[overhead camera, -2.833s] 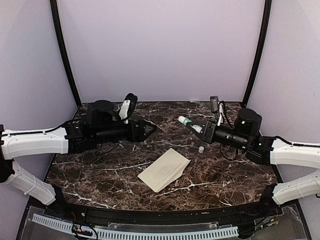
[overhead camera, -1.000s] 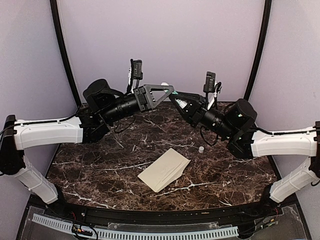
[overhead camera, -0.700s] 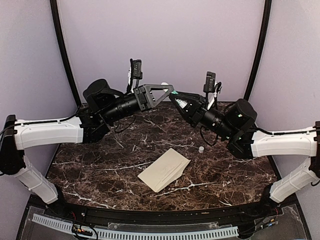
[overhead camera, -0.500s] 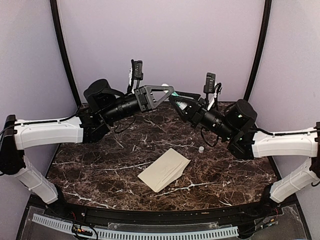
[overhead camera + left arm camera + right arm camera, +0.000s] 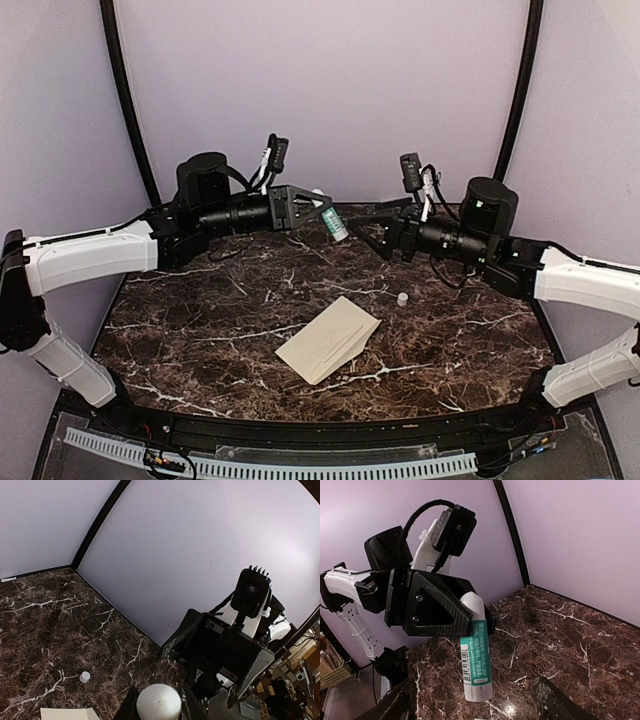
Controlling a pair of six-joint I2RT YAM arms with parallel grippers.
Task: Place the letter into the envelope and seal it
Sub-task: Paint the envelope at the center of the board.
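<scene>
The cream envelope (image 5: 328, 340) lies flat at the table's middle front; its corner (image 5: 67, 713) shows in the left wrist view. The letter is hidden. Above the back of the table my left gripper (image 5: 322, 207) is shut on the top end of a white and green glue stick (image 5: 335, 222) that hangs down tilted (image 5: 476, 660). My right gripper (image 5: 364, 224) faces it from the right, open, with its fingers apart on both sides and below the stick (image 5: 477, 707), not touching it. The stick's white end (image 5: 159, 702) sits between the left fingers.
A small white cap (image 5: 402, 298) stands on the dark marble table (image 5: 200, 330), right of the envelope, also seen as the cap (image 5: 85, 676). Purple walls enclose the back and sides. Both arms meet over the table's back middle.
The right gripper has opened and let go of the glue stick, drawing back to the right. Both arms have come higher. The stick now hangs from the left gripper alone.
</scene>
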